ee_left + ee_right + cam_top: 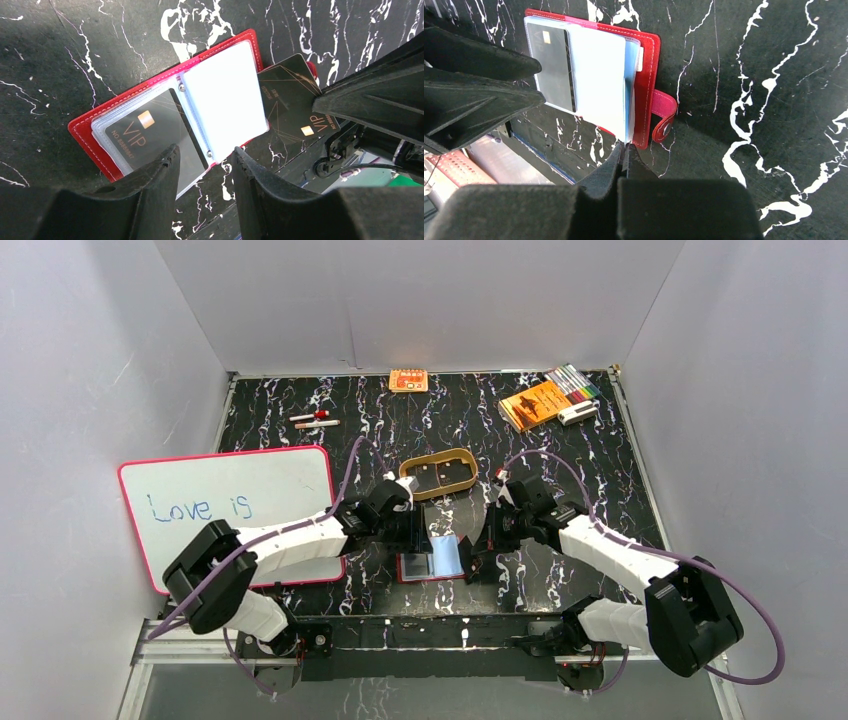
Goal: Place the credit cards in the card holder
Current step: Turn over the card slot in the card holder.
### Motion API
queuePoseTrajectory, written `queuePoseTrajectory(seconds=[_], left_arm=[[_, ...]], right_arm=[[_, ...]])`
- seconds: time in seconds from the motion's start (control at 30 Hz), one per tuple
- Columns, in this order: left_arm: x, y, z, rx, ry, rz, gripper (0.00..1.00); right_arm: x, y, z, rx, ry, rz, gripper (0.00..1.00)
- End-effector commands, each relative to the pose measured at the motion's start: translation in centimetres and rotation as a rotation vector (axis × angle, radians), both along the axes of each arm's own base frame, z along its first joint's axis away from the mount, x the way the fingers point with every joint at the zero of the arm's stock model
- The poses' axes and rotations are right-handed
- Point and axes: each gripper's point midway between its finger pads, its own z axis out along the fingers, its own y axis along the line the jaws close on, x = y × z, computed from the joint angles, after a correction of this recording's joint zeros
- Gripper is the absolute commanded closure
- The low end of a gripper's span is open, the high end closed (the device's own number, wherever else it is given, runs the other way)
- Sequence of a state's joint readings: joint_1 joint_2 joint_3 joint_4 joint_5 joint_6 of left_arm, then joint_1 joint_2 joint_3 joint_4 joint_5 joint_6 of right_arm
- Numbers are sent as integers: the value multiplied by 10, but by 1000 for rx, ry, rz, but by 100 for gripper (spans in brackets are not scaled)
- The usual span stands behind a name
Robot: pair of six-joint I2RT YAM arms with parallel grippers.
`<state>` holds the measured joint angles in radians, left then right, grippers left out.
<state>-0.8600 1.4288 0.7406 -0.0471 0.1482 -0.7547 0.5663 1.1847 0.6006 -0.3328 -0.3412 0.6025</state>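
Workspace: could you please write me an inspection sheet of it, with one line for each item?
Surface: black marbled table with white veins.
Job's things: red card holder lies open. One dark card sits in a clear pocket. The second dark card is mostly outside, one edge hidden behind a page.
Clutter: whiteboard, tan tray, orange packet, orange booklet, markers, two small pens.
Tools: left tool is open over the holder, holding nothing. Right tool is shut, apparently pinching the second dark card.
Cables: a purple cable loops along each arm, off the holder.
Surroundings: white walls on three sides.
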Motion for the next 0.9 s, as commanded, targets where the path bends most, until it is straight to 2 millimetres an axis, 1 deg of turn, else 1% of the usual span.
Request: queuePoseTrajectory(seconds=[0.0, 0.13, 0.23, 0.3, 0.37, 0.7, 0.87], left_arm=[[0, -12, 9, -41, -4, -39, 60], [0, -16, 9, -53, 3, -47, 60], [-2, -22, 11, -72, 18, -63, 57], [0, -29, 16, -104, 8, -74, 55], [0, -32, 17, -116, 10, -82, 53], [-3, -32, 1, -92, 42, -93, 52], [-1, -34, 3, -96, 39, -98, 51]], right_arm=[[0, 10, 9, 62, -37, 31, 100], [-1, 19, 20, 132, -73, 63, 100], [-3, 24, 24, 158, -84, 84, 100], [-4, 27, 25, 173, -89, 95, 100], [-5, 30, 28, 189, -95, 106, 100], [-10, 41, 27, 248, -79, 123, 100], [-10, 42, 28, 255, -80, 123, 100]])
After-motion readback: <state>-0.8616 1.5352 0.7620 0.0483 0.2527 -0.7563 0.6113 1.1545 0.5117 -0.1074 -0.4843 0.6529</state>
